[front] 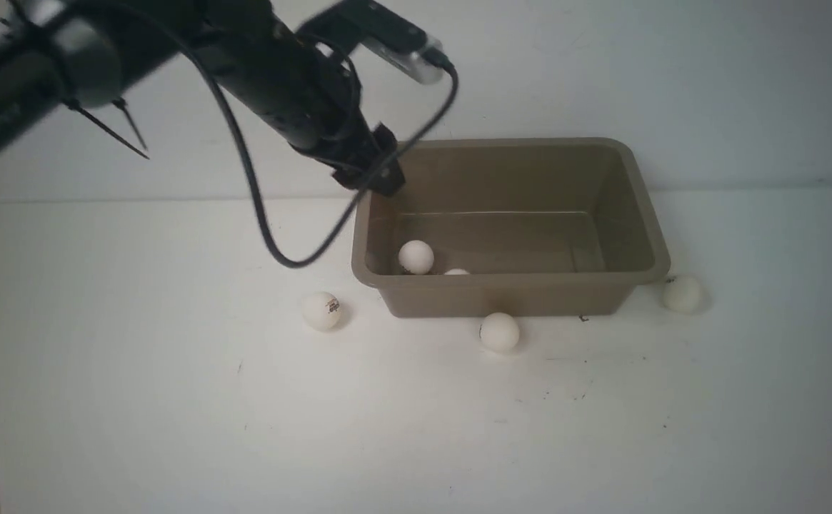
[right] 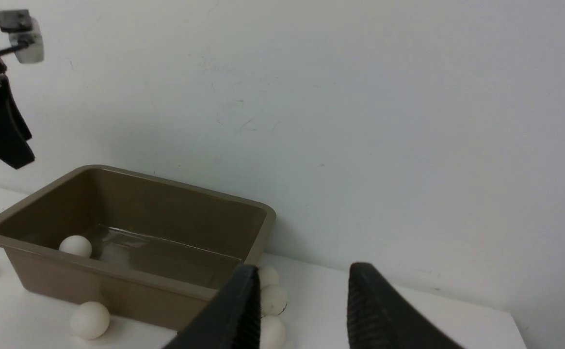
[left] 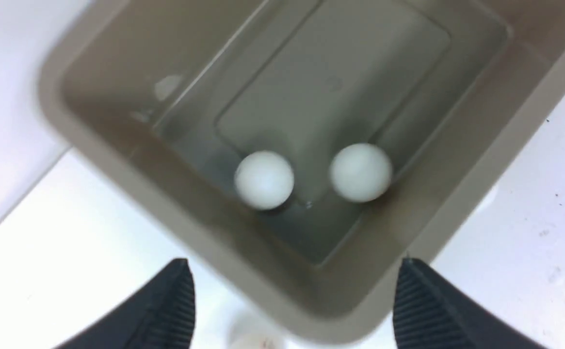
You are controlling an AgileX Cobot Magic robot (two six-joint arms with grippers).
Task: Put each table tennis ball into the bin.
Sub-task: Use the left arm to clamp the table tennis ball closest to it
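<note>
**Item:** rectangular taupe plastic bin point(front: 644, 214) with a flared rim, on a white table point(front: 173, 400).
**Inside:** 2 matte white table tennis balls point(left: 264, 179), side by side at its 8 o'clock corner.
**Outside, on the table:**
- 1 logo-printed ball point(front: 321, 310) at the bin's 8 o'clock
- 1 plain ball point(front: 499, 331) at 6 o'clock
- a cluster of 3 point(right: 273, 299) at the 3 o'clock end

**Left gripper** point(left: 293, 262): above the 10 o'clock corner, jaws wide, empty.
**Right gripper** point(right: 305, 270): jaws moderately parted, nothing between.

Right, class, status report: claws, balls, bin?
Left claw open over bin, empty. Right claw open, empty. Two balls in, others on table. Nothing blocking.
</note>
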